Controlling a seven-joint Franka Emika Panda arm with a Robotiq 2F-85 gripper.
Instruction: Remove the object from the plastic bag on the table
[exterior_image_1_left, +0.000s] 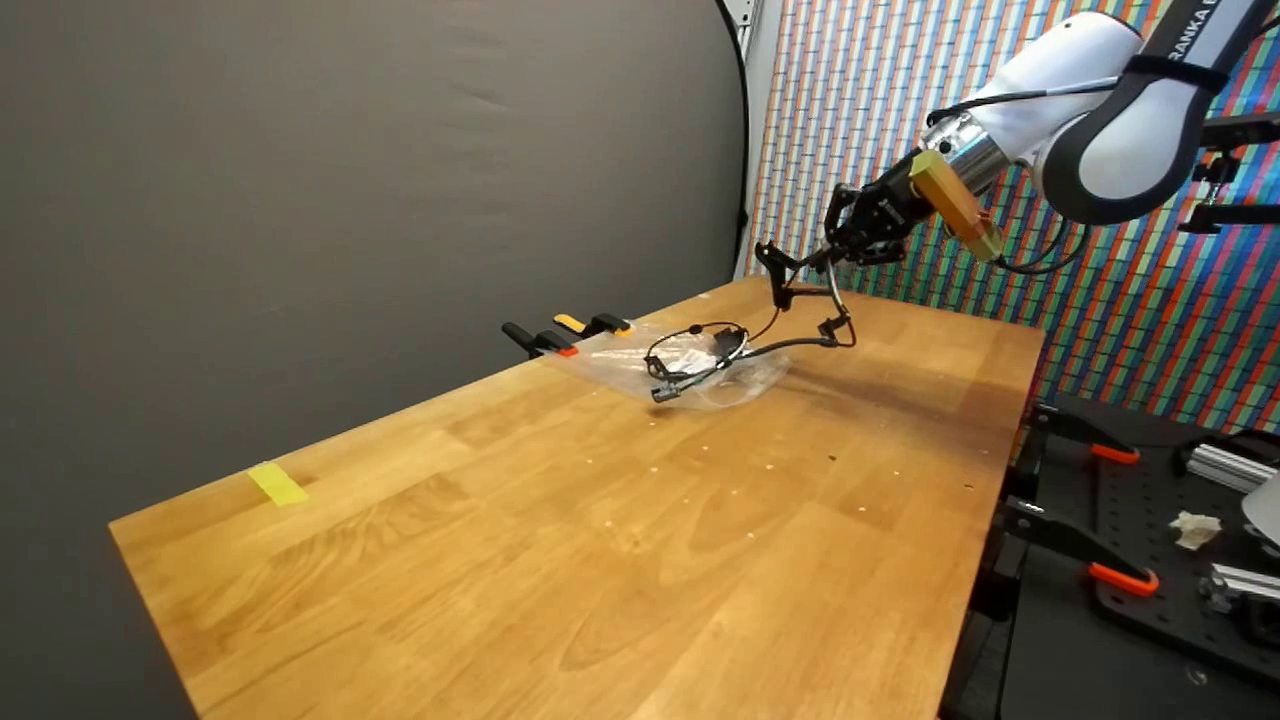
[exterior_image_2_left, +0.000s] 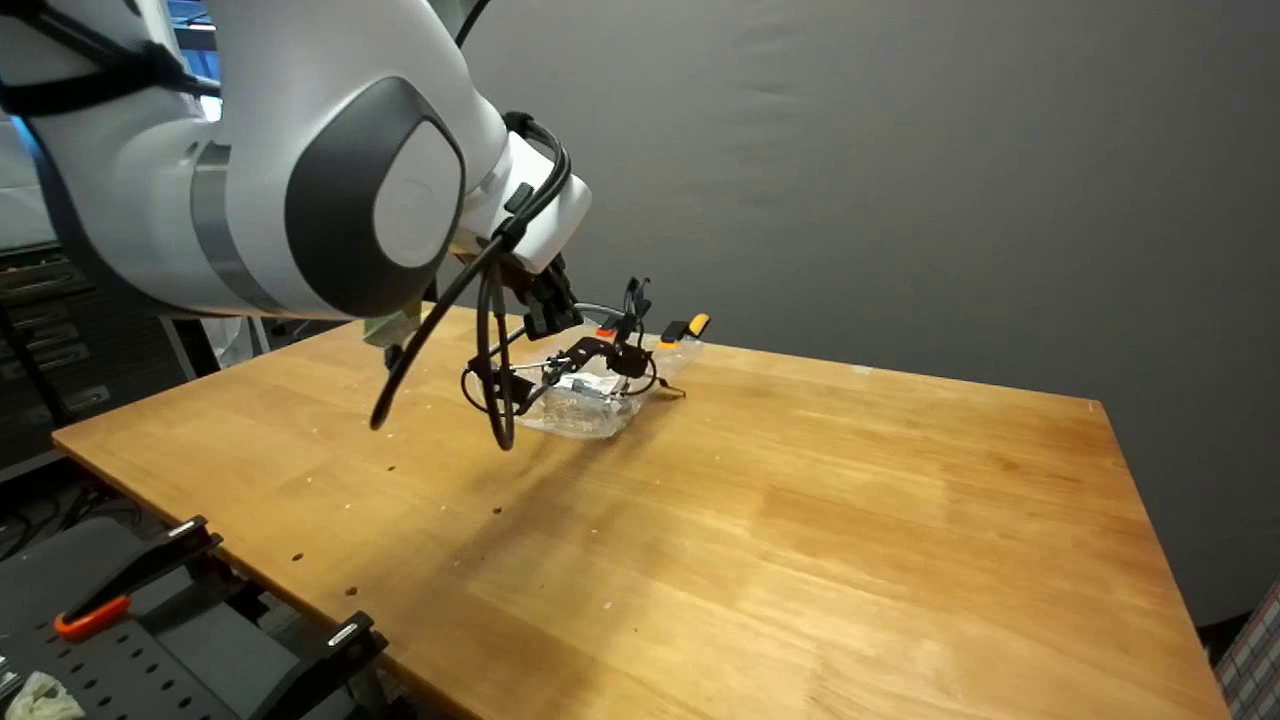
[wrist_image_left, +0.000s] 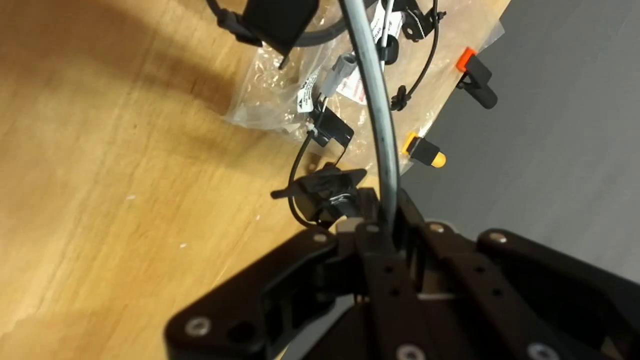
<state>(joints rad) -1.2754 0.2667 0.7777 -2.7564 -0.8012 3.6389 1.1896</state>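
Note:
A clear plastic bag (exterior_image_1_left: 745, 392) lies on the wooden table (exterior_image_1_left: 600, 560) near its far edge; it also shows in an exterior view (exterior_image_2_left: 580, 420) and the wrist view (wrist_image_left: 272, 100). The object is a tangled harness of black cables and brackets with a grey tube (wrist_image_left: 375, 90). Its cables (exterior_image_1_left: 785, 345) and black brackets (exterior_image_2_left: 590, 348) hang from the gripper and spread over the bag. I cannot tell whether any part is still inside the bag. My gripper (wrist_image_left: 390, 205), also seen in an exterior view (exterior_image_1_left: 822, 257), is shut on the grey tube above the table.
A black-and-red clamp (wrist_image_left: 477, 80) and a black-and-yellow clamp (wrist_image_left: 425, 151) pin the bag to the table edge. Yellow tape (exterior_image_1_left: 278, 484) marks a table corner. Black-and-orange clamps (exterior_image_1_left: 1080, 545) sit at the robot-side edge. A grey backdrop (exterior_image_1_left: 380, 200) stands behind the table.

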